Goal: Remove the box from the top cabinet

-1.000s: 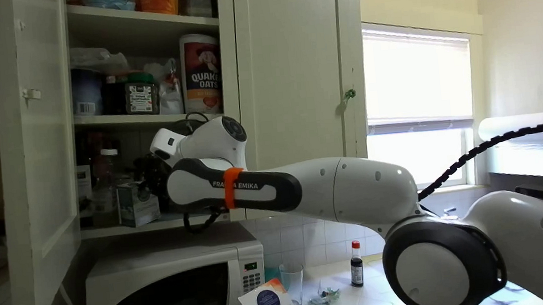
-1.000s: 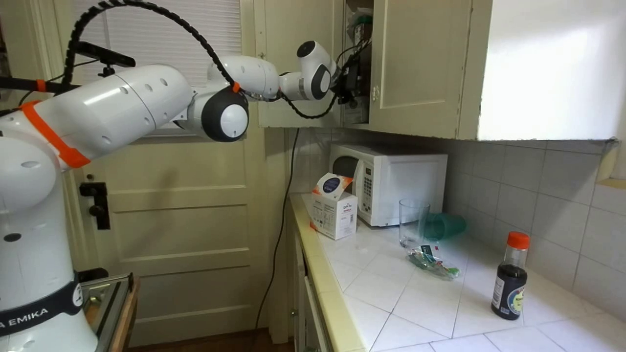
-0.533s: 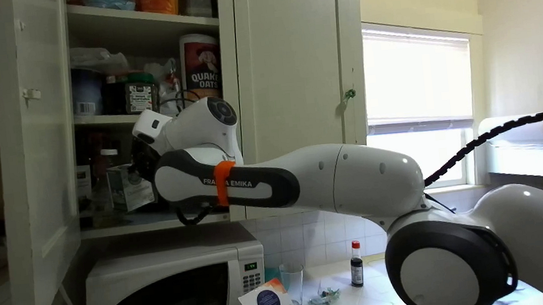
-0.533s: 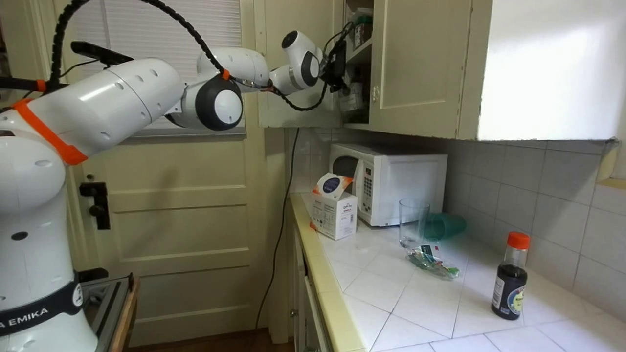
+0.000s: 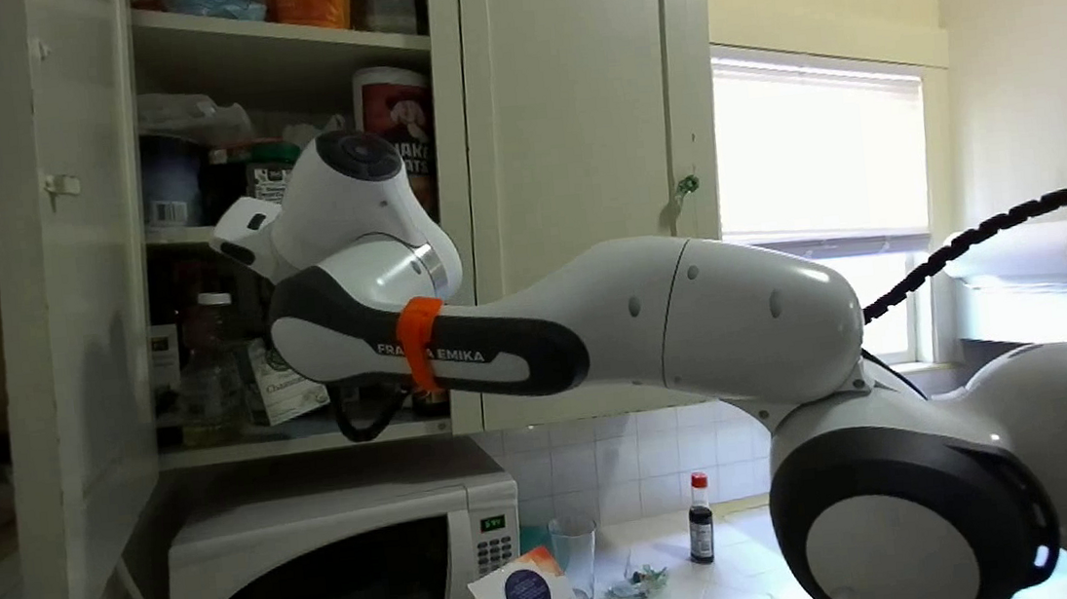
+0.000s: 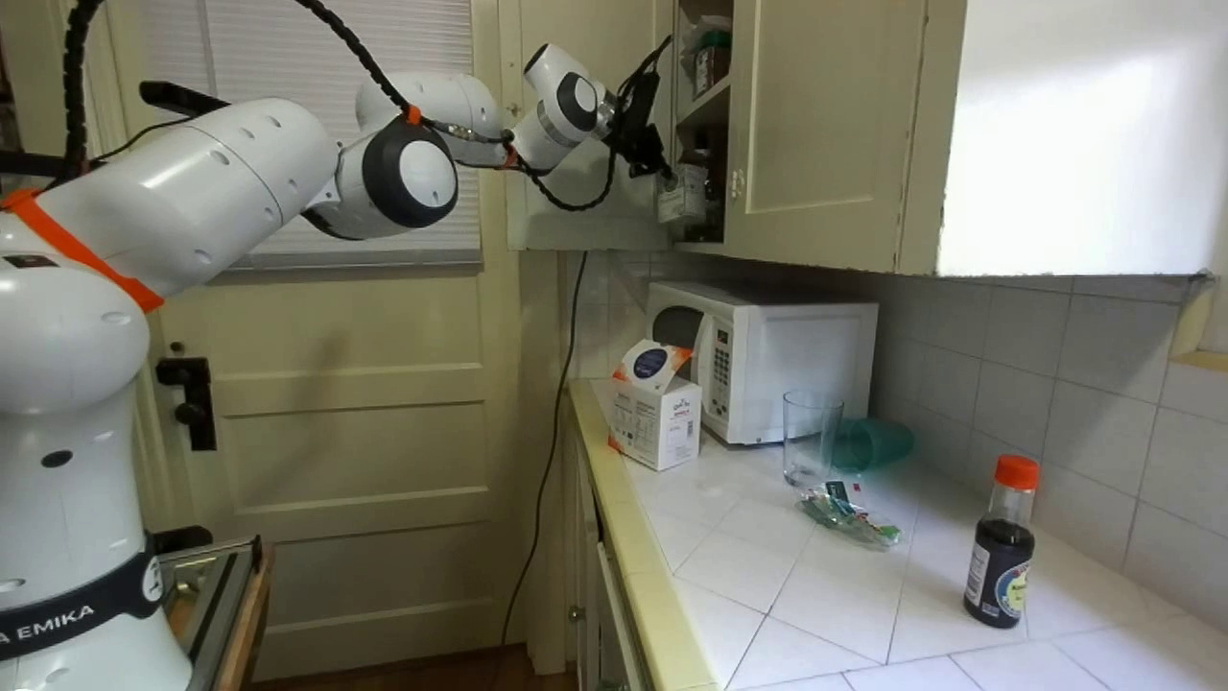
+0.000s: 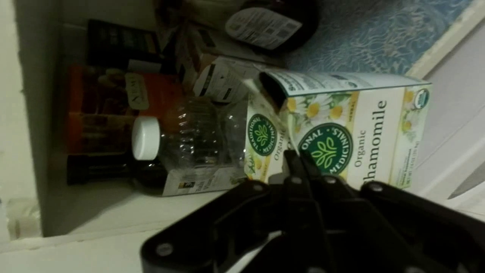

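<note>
The top cabinet (image 5: pixel 568 130) is white, with its near door (image 5: pixel 94 312) swung open on crowded shelves. A white, yellow and green chamomile tea box (image 7: pixel 373 132) is at the bottom shelf. It also shows tilted in both exterior views (image 5: pixel 287 387) (image 6: pixel 683 197), at the cabinet's front opening. My gripper (image 7: pixel 297 153) is shut on an edge or flap of this box, which runs between the fingertips. In an exterior view the gripper (image 6: pixel 666 174) is just outside the opening, above the box. In the other picture from outside, the arm hides the gripper.
On the bottom shelf are a clear bottle with a white cap (image 7: pixel 146 138), an orange package (image 7: pixel 121 106) and a dark bottle (image 7: pixel 102 168). The microwave (image 6: pixel 796 355) stands below. The counter holds a white-orange box (image 6: pixel 655 422), a glass (image 6: pixel 811 437) and a sauce bottle (image 6: pixel 1000 557).
The arm has pulled back from the cabinet and its wrist has risen and tilted downward. The tea box has come forward with the gripper to the shelf's front, changing its tilt.
</note>
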